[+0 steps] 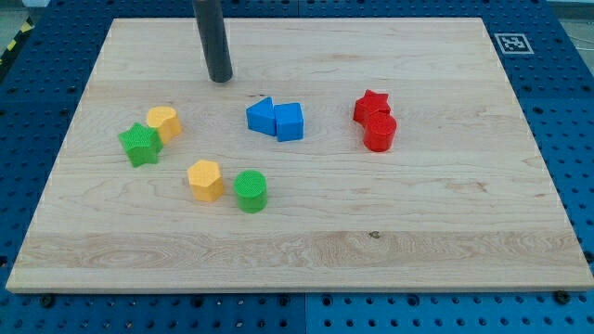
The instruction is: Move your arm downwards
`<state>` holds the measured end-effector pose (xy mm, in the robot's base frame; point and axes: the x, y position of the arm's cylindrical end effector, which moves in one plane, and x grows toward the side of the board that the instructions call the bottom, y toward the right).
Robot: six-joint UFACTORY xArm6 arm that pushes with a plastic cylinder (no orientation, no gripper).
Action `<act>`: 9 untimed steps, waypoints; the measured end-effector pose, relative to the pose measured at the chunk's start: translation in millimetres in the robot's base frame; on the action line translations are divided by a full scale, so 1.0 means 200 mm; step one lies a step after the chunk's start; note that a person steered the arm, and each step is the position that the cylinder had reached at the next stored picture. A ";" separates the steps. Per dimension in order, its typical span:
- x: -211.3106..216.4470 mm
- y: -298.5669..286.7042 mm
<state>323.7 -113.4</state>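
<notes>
My tip [221, 79] rests on the wooden board [306, 250] near the view's top, left of centre. It touches no block. A blue triangle [260, 115] and a blue cube [290, 122] lie together below and to the right of the tip. A yellow block [164, 121] touches a green star [139, 144] below and to the left of the tip. A yellow hexagon [205, 179] and a green cylinder [251, 190] lie further down. A red star [371, 106] touches a red cylinder [380, 132] at the right.
The board lies on a blue perforated table [566, 111]. A black-and-white marker tag [512, 43] sits at the board's top right corner.
</notes>
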 end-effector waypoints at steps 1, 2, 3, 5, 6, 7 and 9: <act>0.00 0.00; 0.00 -0.06; 0.00 -0.13; 0.03 -0.04; 0.05 -0.04; 0.06 -0.04; 0.15 -0.04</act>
<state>353.1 -121.4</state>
